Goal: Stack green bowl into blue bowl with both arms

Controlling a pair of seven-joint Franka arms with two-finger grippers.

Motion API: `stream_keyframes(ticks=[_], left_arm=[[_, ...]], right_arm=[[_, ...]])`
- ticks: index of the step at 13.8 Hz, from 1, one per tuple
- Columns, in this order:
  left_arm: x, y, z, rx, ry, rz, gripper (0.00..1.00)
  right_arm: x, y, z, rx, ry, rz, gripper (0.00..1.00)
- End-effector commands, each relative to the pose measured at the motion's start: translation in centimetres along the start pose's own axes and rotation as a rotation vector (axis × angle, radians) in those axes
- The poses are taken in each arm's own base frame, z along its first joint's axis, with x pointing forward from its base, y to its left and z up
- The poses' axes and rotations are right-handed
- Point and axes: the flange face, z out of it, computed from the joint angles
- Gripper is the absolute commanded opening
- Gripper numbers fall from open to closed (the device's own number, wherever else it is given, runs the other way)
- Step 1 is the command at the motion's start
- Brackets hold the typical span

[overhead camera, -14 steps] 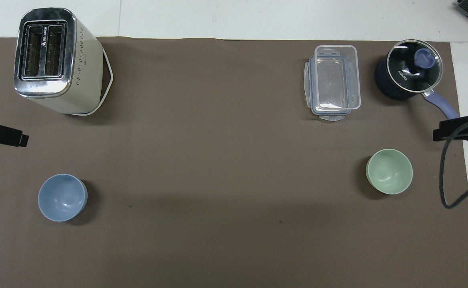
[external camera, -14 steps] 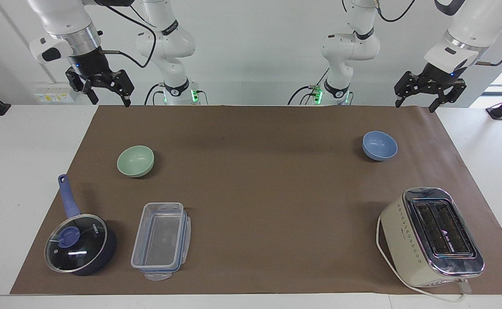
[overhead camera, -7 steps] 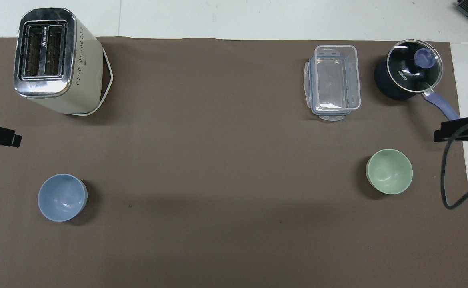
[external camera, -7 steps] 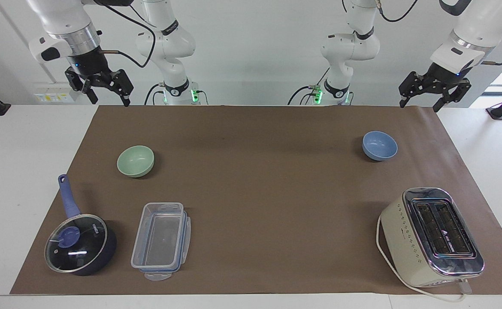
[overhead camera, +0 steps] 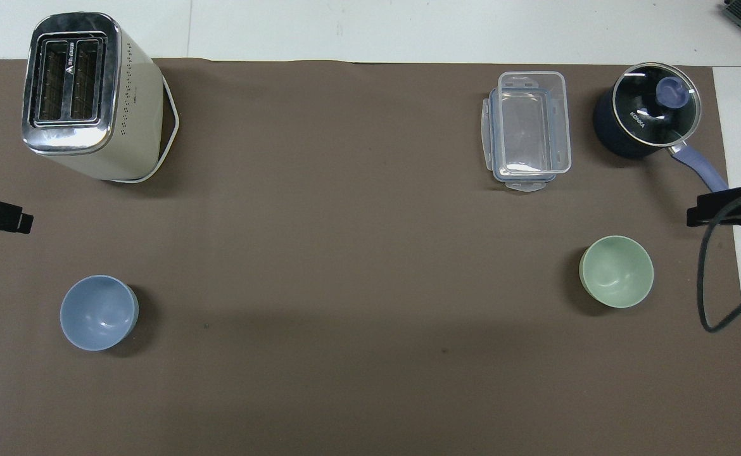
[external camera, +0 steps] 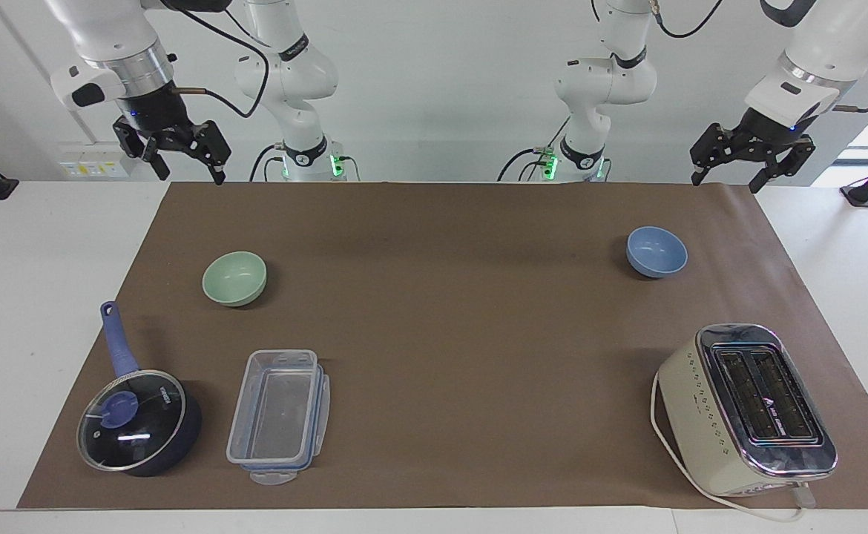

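The green bowl (external camera: 234, 278) stands upright and empty on the brown mat toward the right arm's end of the table; it also shows in the overhead view (overhead camera: 617, 271). The blue bowl (external camera: 656, 252) stands upright and empty toward the left arm's end, also in the overhead view (overhead camera: 98, 311). My right gripper (external camera: 189, 175) is open and empty, up in the air over the right arm's end of the mat. My left gripper (external camera: 725, 182) is open and empty, raised over the left arm's end of the mat. Neither touches a bowl.
A cream toaster (external camera: 745, 408) with its cord stands farther from the robots than the blue bowl. A clear plastic container (external camera: 278, 415) and a dark blue glass-lidded saucepan (external camera: 137, 419) stand farther out than the green bowl. A brown mat (external camera: 464, 334) covers the table.
Both grippers and both bowls have hardly moved.
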Motion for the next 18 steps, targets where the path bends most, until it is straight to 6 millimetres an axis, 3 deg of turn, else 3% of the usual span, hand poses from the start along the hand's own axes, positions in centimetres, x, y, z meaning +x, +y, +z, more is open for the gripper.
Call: stream_keyframes(ticks=[1,9,14,18], left_arm=[[-0.4,-0.1,-0.5,0.019,-0.010,-0.002,1.00],[-0.2,0.1,-0.6,0.018,0.000,-0.003,1.00],[-1.3,0.3,0.1,0.010,-0.016,0.011,1.00],[-2.2,-2.3,2.5,0.005,-0.001,0.028,1.00]], right_arm=[[-0.9,0.6,0.0,-0.012,0.005,-0.019,1.00],[-0.9,0.6,0.0,-0.012,0.003,-0.019,1.00],[-0.8,0.6,0.0,-0.012,0.005,-0.019,1.00],[-0.9,0.6,0.0,-0.012,0.005,-0.019,1.00]])
